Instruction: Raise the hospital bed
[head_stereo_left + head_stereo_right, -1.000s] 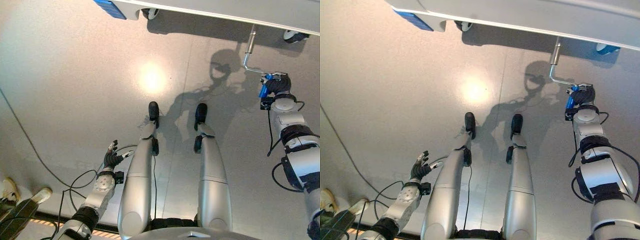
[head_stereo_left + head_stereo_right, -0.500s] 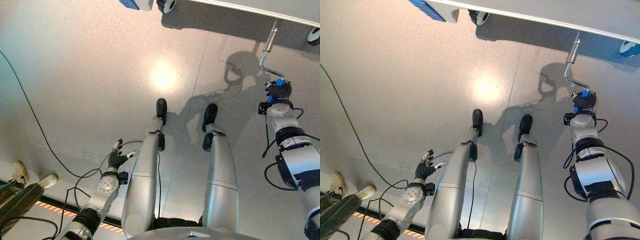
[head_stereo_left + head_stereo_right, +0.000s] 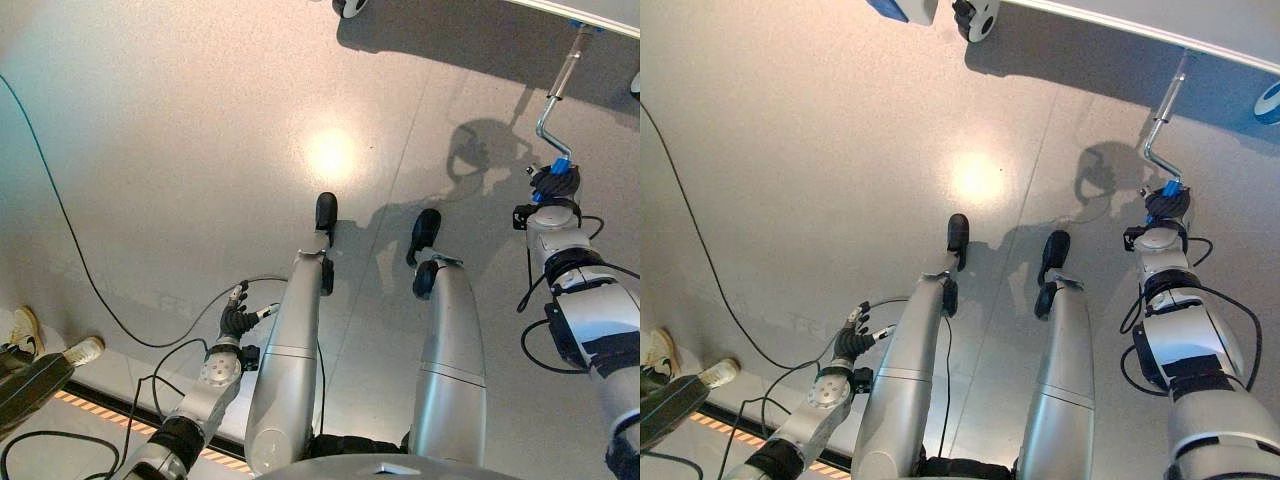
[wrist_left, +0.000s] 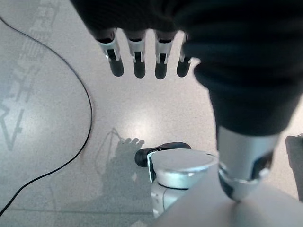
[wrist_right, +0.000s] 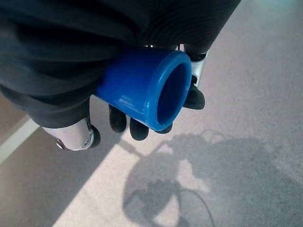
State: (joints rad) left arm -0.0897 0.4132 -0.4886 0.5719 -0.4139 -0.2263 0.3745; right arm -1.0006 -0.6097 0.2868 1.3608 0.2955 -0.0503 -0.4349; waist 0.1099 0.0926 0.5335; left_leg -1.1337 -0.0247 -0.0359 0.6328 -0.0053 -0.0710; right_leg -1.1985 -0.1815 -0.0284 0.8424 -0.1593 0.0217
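Observation:
The hospital bed's pale frame point(image 3: 1120, 25) runs along the far edge of the floor. From it a metal crank point(image 3: 556, 92) slants down towards me and ends in a blue handle point(image 3: 561, 165). My right hand point(image 3: 555, 186) is shut on that handle; in the right wrist view its dark fingertips point(image 5: 127, 124) curl round the blue handle point(image 5: 147, 87), whose hollow end faces the camera. My left hand point(image 3: 237, 321) hangs low beside my left leg, far from the bed, with its fingers point(image 4: 137, 61) straight and nothing in them.
A bed caster point(image 3: 976, 17) and a blue part point(image 3: 890, 8) show under the bed's left portion, and a blue wheel point(image 3: 1270, 100) at the far right. A person's shoes point(image 3: 82, 351) stand at the lower left beside an orange-striped strip point(image 3: 100, 405). Bare grey floor lies between.
The camera has shifted, so the bed sits higher in the picture. My right hand has turned the crank: its arm pointed sideways and now slants steeply down. The left hand stays by the leg.

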